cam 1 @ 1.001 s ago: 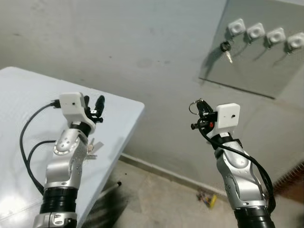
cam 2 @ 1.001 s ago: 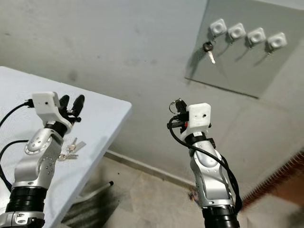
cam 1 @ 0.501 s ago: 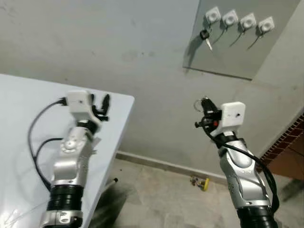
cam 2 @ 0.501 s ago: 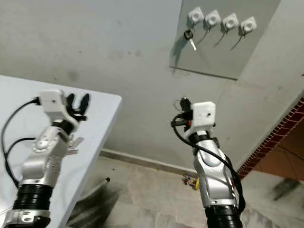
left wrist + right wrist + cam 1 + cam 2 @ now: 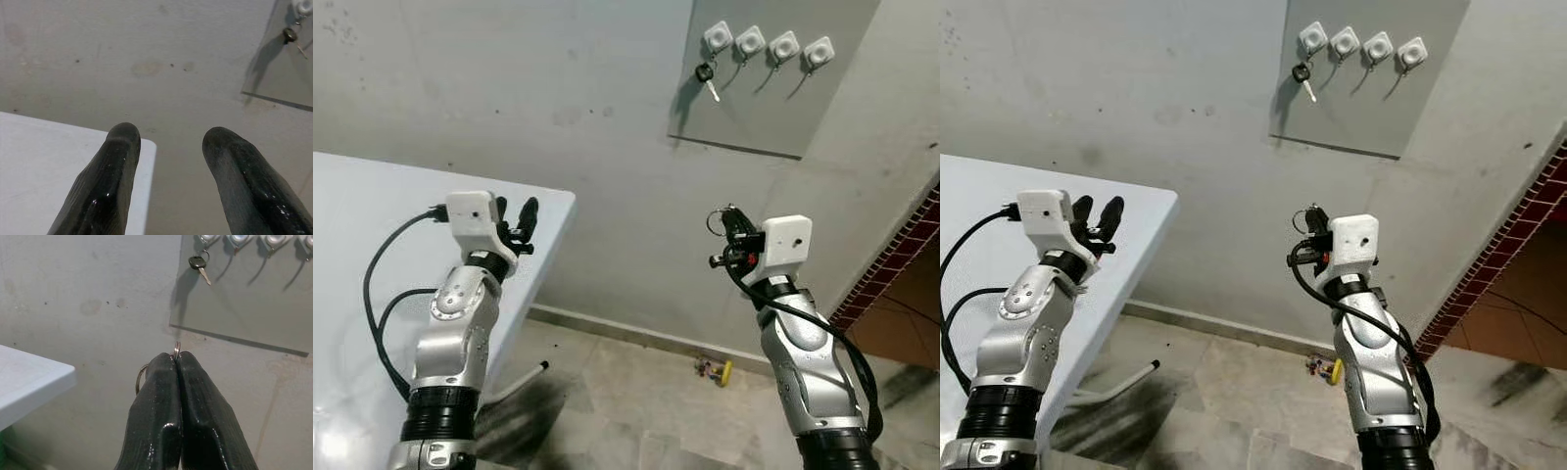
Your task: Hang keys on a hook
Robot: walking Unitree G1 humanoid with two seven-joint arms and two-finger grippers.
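- The right gripper (image 5: 176, 357) is raised in front of the wall, jaws pressed together on a key ring (image 5: 177, 348); only thin arcs of it poke out, and any keys on it are hidden.
- The left gripper (image 5: 171, 142) hovers over the white table (image 5: 44, 156) edge, fingers spread, holding nothing.
- High on the wall, a grey panel (image 5: 773, 108) carries 4 white hooks (image 5: 764, 44); the leftmost already holds a key (image 5: 707, 76).

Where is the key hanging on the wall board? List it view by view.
Left eye view: hanging key upper middle, under the leftmost hook.
Right eye view: upper middle.
Left wrist view: beyond the left hand, at the edge.
Right wrist view: beyond the right hand holding key ring.
Shared landmark: grey board.
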